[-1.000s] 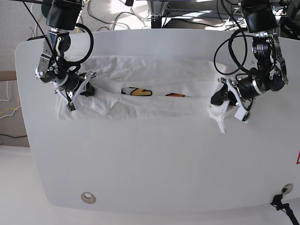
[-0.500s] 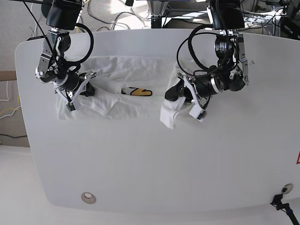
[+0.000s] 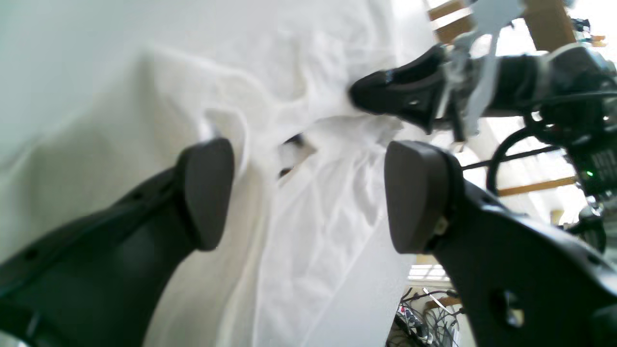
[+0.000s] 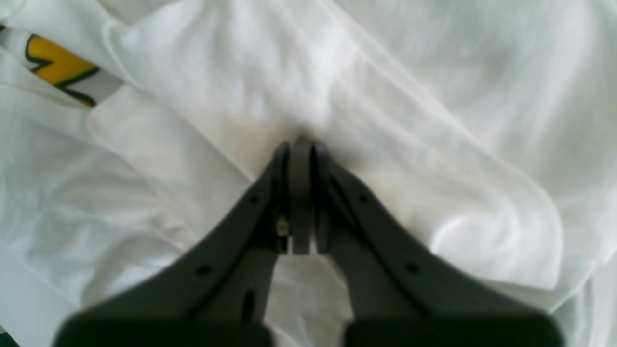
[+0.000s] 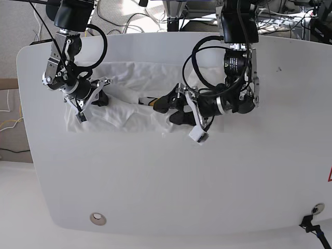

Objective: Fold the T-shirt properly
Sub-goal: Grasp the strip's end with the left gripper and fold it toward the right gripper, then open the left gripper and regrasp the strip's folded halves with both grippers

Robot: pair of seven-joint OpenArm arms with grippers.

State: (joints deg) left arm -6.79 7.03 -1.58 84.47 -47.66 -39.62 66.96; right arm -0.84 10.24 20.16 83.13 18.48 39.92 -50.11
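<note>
A: Since the earlier base frame the left gripper (image 5: 168, 110) had travelled further across the table (image 5: 171, 197) toward the other arm, and the cloth it was carrying then was no longer between its fingers; they stood spread wide, with nothing held.

B: And the right gripper (image 5: 98, 98)?

A: Barely shifted. Its fingers were pressed together on a fold of the T-shirt (image 5: 127, 88), which lay bunched on the far part of the table, a scrap of yellow print (image 4: 58, 67) peeking out.

B: What could have gone wrong?

A: The carried-over side looked loosely heaped rather than laid flat, so I judged it might slump back or crease once the arm pulled away. The left wrist view was blurred, so whether a fingertip (image 3: 207, 193) touched the cloth I couldn't say; if it did, retreating could drag the fold askew.

B: Any containers?

A: None showed in any view.
</note>
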